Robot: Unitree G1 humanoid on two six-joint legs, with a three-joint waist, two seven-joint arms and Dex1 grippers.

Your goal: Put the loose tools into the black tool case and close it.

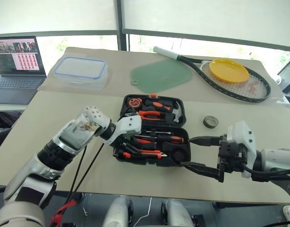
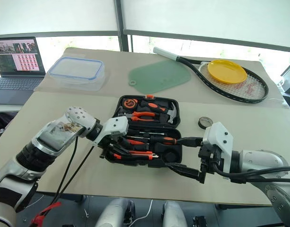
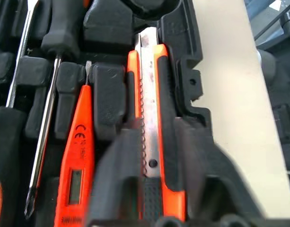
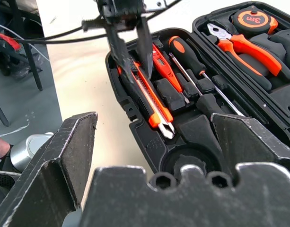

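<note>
Case: black tool case (image 1: 152, 130) lies open near the front edge of the surface (image 1: 50, 142), lid half tipped away, tray half nearest the robot.
Knife: utility knife (image 4: 147, 94) lies in its slot along the tray's front rim; long axis runs side to side, parallel to that rim, blade end toward the right arm.
Left pincer (image 4: 130, 47): fingers narrowed around the knife's butt end, straddling it from above; whether it grips or merely presses, I cannot tell.
Right pincer (image 1: 197, 152): spread wide, empty, just off the case's right end.
Neighbours: tester pen (image 3: 76, 161) and screwdriver (image 4: 194, 64) seated beside the knife, parallel.
Nearer arm: left.
Judgement: tape roll still loose right of the case; stowing it, then lid closing, remains.
</note>
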